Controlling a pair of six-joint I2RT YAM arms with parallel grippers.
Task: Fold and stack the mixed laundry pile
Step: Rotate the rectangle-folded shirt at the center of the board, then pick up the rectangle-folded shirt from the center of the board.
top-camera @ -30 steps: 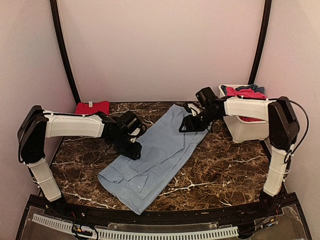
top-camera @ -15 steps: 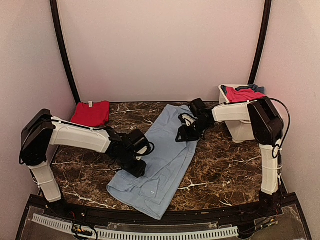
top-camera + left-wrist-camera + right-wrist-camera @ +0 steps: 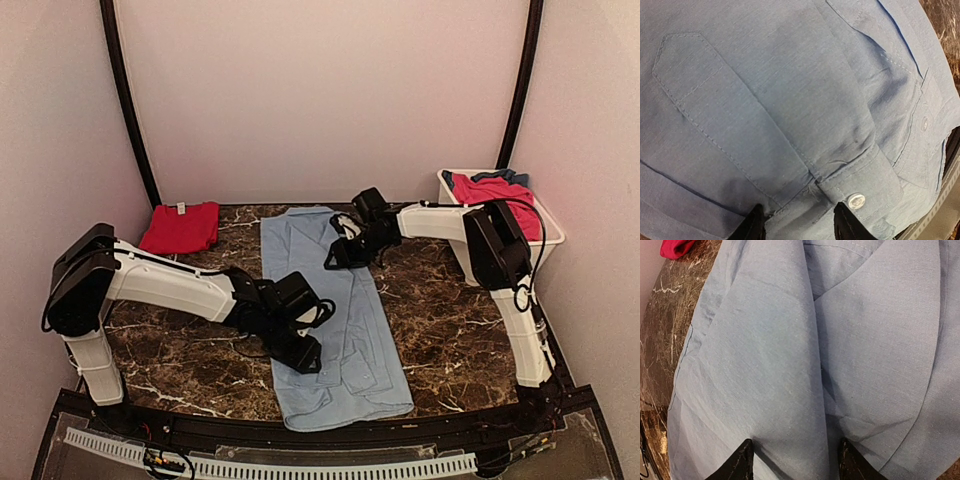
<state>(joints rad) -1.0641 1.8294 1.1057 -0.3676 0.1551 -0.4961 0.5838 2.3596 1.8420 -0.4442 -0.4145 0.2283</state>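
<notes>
Shirt (image 3: 330,320) swung lengthwise; both pincer tips visible on cloth.

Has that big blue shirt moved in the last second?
Yes. The light-blue shirt has swung from diagonal to nearly straight, its far end shifting left, away from the white tub.

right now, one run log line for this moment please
step: fold shirt | left gripper: on blue shirt near end | right gripper: on far end | red shirt: folded, far left | tub: holds clothes
</notes>
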